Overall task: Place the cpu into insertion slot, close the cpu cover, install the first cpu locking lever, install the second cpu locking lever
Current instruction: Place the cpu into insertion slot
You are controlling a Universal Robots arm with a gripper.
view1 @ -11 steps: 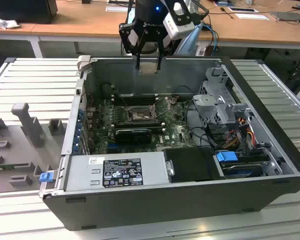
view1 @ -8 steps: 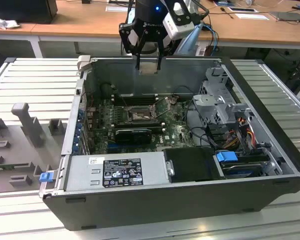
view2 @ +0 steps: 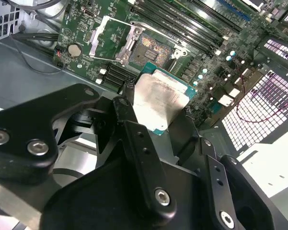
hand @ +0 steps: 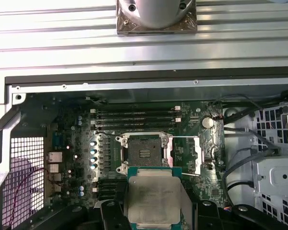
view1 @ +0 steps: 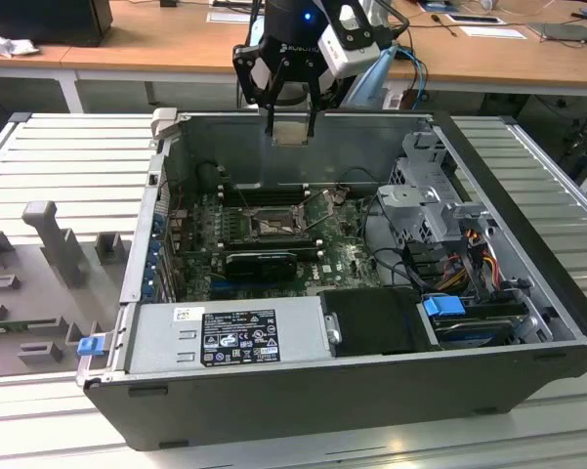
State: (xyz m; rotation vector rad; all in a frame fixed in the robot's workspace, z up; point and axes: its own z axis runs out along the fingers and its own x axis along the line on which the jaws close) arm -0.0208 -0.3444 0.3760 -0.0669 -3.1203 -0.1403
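Pincer (view1: 291, 125), clamped on the cpu (hand: 155, 201), hangs at upper middle of the exterior view, well above the bare insertion slot (hand: 144, 152). Placing is in hand; seating calls for squaring cpu to slot, then gentle lowering.

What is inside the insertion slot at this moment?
The slot shows its bare contact field, with nothing seated in it. The cpu, gripped by the hand, hides its near rim in the first wrist view.

Cpu (view1: 291, 132) above insertion slot (view1: 271, 227), apart
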